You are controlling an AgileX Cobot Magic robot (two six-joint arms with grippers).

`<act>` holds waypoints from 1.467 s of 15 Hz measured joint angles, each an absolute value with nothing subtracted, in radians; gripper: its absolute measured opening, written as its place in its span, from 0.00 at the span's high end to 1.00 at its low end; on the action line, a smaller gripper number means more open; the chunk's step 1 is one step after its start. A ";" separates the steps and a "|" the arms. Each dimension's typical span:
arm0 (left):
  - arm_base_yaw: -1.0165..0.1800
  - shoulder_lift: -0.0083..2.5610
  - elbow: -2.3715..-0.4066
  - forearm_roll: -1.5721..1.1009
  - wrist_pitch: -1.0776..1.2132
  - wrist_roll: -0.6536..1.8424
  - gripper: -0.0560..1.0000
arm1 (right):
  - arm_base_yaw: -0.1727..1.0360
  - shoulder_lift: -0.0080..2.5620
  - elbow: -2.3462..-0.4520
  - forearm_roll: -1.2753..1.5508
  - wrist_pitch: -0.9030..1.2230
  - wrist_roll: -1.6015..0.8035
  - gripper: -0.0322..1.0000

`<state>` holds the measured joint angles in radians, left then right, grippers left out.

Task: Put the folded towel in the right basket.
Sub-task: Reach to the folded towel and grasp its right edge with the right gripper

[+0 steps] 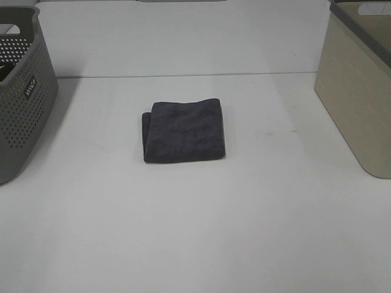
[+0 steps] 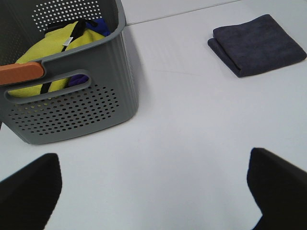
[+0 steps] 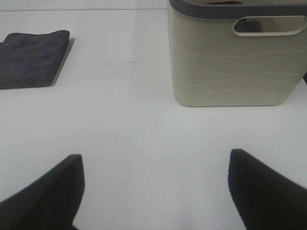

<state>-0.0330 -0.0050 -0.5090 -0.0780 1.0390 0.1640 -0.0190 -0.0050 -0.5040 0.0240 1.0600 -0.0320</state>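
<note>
Lying flat, dark grey folded towel (image 1: pixel 184 132), left pincer (image 2: pixel 153 191) and right pincer (image 3: pixel 156 194) released

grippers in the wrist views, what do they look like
Only finger ends show. The left gripper and right gripper each have two plain matte black fingers, broad with angled tips. No cables or markings are visible; the exterior high view shows neither arm.

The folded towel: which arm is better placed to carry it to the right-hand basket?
Probably the right. The towel lies in the middle, and the beige basket stands on that side; the open right fingers face both. The left fingers sit by the grey basket.
</note>
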 joint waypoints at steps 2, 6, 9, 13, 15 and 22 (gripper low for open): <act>-0.033 -0.005 -0.509 -0.078 1.039 0.164 0.01 | -0.019 -0.005 -0.504 0.024 1.060 -0.032 0.23; -0.033 -0.005 -0.509 -0.078 1.039 0.164 0.01 | -0.019 -0.005 -0.504 0.024 1.060 -0.032 0.23; -0.033 -0.005 -0.509 -0.078 1.039 0.164 0.01 | -0.019 -0.005 -0.504 0.024 1.060 -0.032 0.23; -0.033 -0.005 -0.509 -0.078 1.039 0.164 0.01 | -0.019 -0.005 -0.504 0.024 1.060 -0.032 0.23; -0.033 -0.005 -0.509 -0.078 1.039 0.164 0.01 | -0.019 -0.005 -0.504 0.024 1.060 -0.032 0.23; -0.033 -0.005 -0.509 -0.078 1.039 0.164 0.01 | -0.019 -0.005 -0.504 0.024 1.060 -0.032 0.23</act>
